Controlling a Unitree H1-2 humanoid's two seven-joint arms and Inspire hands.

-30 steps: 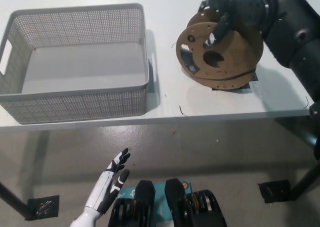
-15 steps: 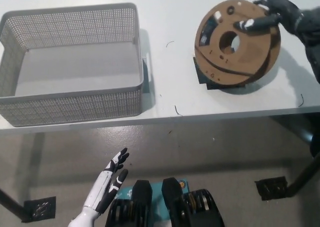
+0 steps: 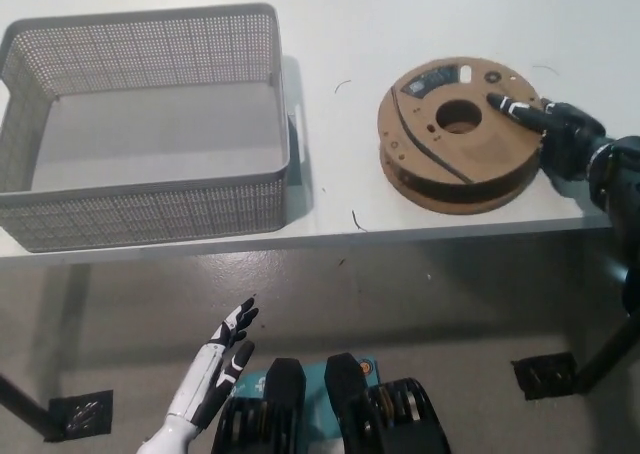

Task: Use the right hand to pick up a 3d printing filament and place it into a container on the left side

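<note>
- A grey floor (image 3: pixel 450 314) runs under a white table (image 3: pixel 330 44) that fills the upper half of the head view; short dark strands of filament lie loose on the tabletop.
- At seven o'clock, nearest the camera and below the table edge, the white left hand (image 3: pixel 215 369) rests idle with its fingers spread, holding nothing.
- At three o'clock the black right hand (image 3: pixel 560 134) reaches in from the right edge. One fingertip (image 3: pixel 497 101) lies on the top face of the spool (image 3: pixel 460 134); the others curl by the rim. It grips the spool by the rim, so the hand does not count as empty.
- The spool, a brown cardboard reel, lies flat on the table at two o'clock, near the front edge. Lying flat, it is grasped by the rim.
- At ten o'clock stands the grey mesh basket (image 3: pixel 150 189), empty, well apart from the spool. Its open top leaves room for a drop from above.
</note>
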